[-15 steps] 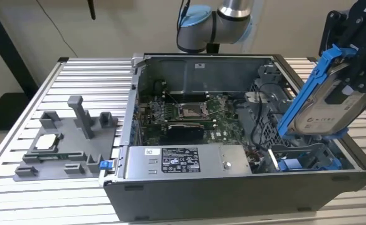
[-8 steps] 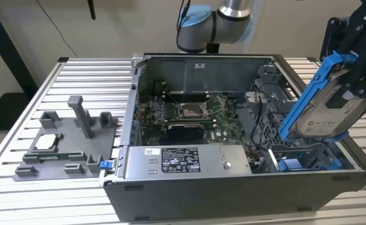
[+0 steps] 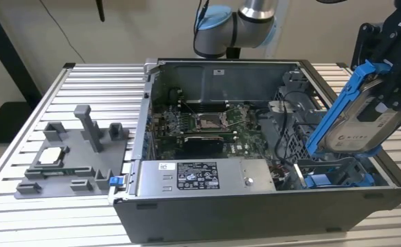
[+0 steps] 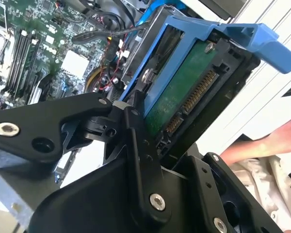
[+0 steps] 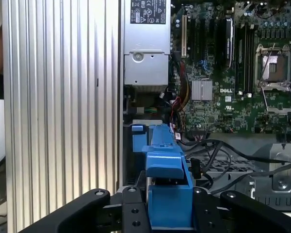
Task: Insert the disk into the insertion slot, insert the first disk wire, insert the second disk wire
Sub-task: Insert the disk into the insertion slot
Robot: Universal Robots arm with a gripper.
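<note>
One disk [image 3: 362,110] (white label [image 3: 351,133]), end effector [image 3: 387,86] clamped

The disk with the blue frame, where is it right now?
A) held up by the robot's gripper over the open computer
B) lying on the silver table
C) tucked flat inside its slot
A: in the exterior view the gripper clamps the disk, tilted, over the insertion slot, not flat inside it.

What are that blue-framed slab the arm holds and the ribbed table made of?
The disk looks like dull silvery metal, with a green circuit board on one face. Its blue frame is probably moulded plastic: matte, evenly coloured. The table seems to be aluminium: pale, grooved, softly shiny.
</note>
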